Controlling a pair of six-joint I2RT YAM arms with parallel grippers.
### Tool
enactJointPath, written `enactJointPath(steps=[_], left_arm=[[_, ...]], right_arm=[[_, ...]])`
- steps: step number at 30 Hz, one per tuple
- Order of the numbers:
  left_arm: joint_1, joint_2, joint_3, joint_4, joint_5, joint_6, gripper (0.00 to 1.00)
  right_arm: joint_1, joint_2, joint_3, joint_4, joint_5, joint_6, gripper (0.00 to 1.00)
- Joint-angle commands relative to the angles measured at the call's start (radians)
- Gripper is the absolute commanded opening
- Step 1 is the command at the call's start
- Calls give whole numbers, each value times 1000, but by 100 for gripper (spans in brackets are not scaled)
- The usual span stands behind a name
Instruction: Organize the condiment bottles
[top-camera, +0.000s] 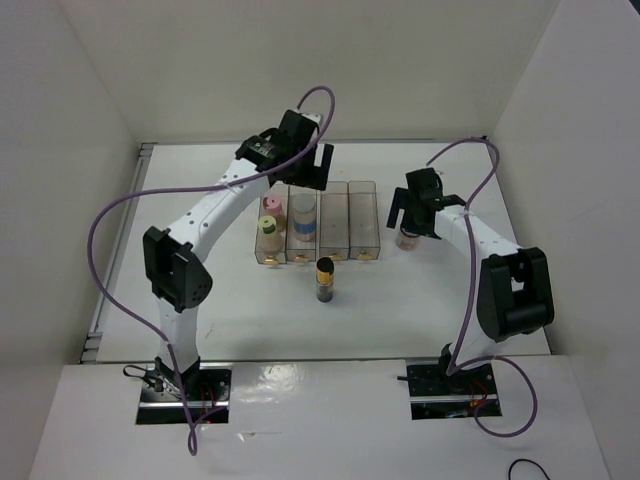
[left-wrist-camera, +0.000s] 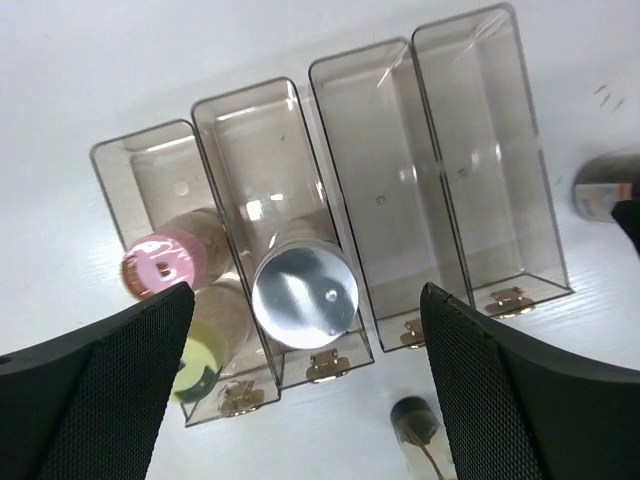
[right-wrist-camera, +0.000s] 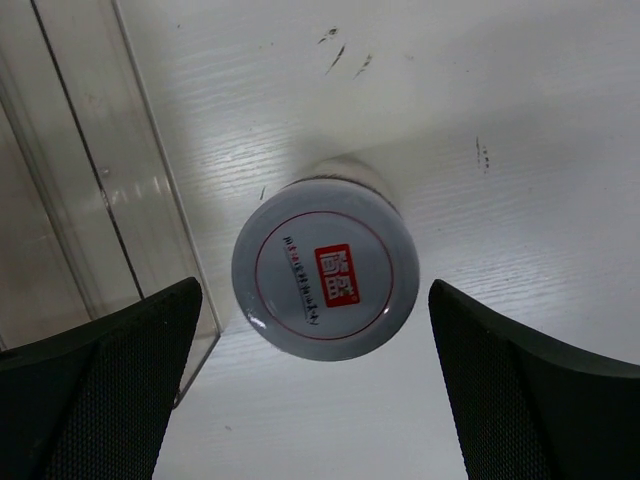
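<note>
Four bins (left-wrist-camera: 385, 180), five jars (top-camera: 270, 228): pink jar (left-wrist-camera: 160, 265) and yellow-green jar (left-wrist-camera: 195, 365) are sharing the leftmost bin, pale jar (top-camera: 303, 207) next door beneath the gaping left hand (left-wrist-camera: 305, 290), dark jar (top-camera: 325, 278) standing on open table (top-camera: 240, 320), grey jar (right-wrist-camera: 325, 270) under the wide right hand (right-wrist-camera: 315, 290).

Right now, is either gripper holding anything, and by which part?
Nothing is held. Left gripper and right gripper are open, the right above the grey-capped bottle.

Five jars: pink jar (top-camera: 271, 204), yellow-green jar (top-camera: 268, 224), pale jar (top-camera: 303, 206), dark jar (top-camera: 325, 274), grey jar (top-camera: 407, 239). Four clear bins (top-camera: 336, 232). Two arms, left arm (top-camera: 215, 207) and right arm (top-camera: 478, 240).
</note>
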Motion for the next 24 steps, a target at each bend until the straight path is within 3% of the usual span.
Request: enactJointPath(steps=[1,7,11,18,20,21,24], left_arm=[[-4,-117,65,-24,-30,-7,100],[28,-206,-39,-34,-96,-37,100],[80,-289,-164,-8,-87,-74,100],[218,-399,-332,51,51,-94,100],[234,-425,-352,51,62,-94,100],[246,-436,-372,51,71,-94,100],[266,-456,-401,60,71,-94,100]], right_arm=[[-29,26,16,46,31,-10,98],[-38,63,38,46,20,-19,98],[-38,72,38,46,20,-19,92],[-38,83,47,46,38,-19,72],[-38,83,47,46,38,-19,70],[-38,83,47,46,38,-19,62],[-38,83,56,37,38,-19,53]])
